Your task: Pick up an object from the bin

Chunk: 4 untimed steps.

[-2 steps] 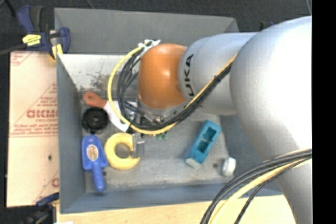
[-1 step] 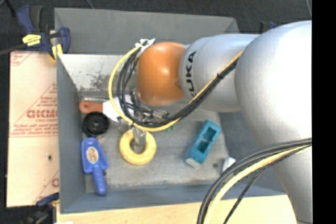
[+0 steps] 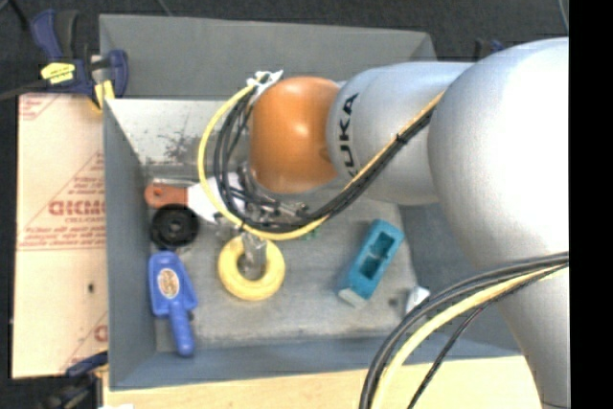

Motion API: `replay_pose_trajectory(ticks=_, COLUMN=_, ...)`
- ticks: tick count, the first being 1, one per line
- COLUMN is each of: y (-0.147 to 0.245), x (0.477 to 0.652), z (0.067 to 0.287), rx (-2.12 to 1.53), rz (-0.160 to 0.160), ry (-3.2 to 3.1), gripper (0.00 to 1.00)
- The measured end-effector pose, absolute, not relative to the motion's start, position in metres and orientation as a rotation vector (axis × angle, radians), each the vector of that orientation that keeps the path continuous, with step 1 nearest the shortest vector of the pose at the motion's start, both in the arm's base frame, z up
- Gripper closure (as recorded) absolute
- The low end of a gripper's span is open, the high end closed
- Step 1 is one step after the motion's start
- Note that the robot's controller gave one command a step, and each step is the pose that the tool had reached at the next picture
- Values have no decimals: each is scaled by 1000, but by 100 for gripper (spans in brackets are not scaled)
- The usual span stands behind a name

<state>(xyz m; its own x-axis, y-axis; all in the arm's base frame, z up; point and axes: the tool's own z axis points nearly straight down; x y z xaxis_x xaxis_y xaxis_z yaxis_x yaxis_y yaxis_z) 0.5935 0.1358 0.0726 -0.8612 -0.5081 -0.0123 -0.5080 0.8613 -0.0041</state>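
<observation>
Gripper [image 3: 254, 254] low in the bin [image 3: 287, 53], its metal tip right at the centre hole of a yellow ring [image 3: 230, 275]. The ring lies flat on the bin floor, about mid-width, toward the near wall. The tip overlaps the hole and the ring's far edge. It looks like contact, but I can't confirm it. Open or closed: cannot tell, since the orange wrist cover [image 3: 292, 134] and cable loops [image 3: 213, 158] hide most of it from above. Can't say it holds the ring.

Neighbours:
- Black round disc [image 3: 174, 227], left of the ring and slightly farther back, apart from it.
- Orange-brown flat piece [image 3: 165, 194], just beyond the disc, toward the left wall. Its right end meets a white scrap [image 3: 203, 202].
- Blue flat toy tool with a round emblem [image 3: 170, 295], near-left corner, long axis near-to-far, beside the ring but not touching.
- Light-blue rectangular block [image 3: 371, 261], right of the ring, well apart, lying skewed from near-left to far-right.
- Small white bit [image 3: 417, 299], near-right, at the edge of the arm's cables.

Arm [image 3: 460, 129] comes in from the right and covers the bin's far-right part.
</observation>
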Motion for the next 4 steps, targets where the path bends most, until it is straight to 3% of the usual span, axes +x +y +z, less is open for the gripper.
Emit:
replay_pose_trajectory(ticks=1, y=141, x=621, z=79, rx=-859, rz=-1, ry=3015, gripper=100)
replay_pose_trajectory(ticks=3, y=154, x=603, z=77, rx=-893, rz=0, ry=3004, gripper=100)
replay_pose_trajectory(ticks=4, y=137, x=611, z=75, rx=-1001, rz=-1, ry=2956, gripper=100)
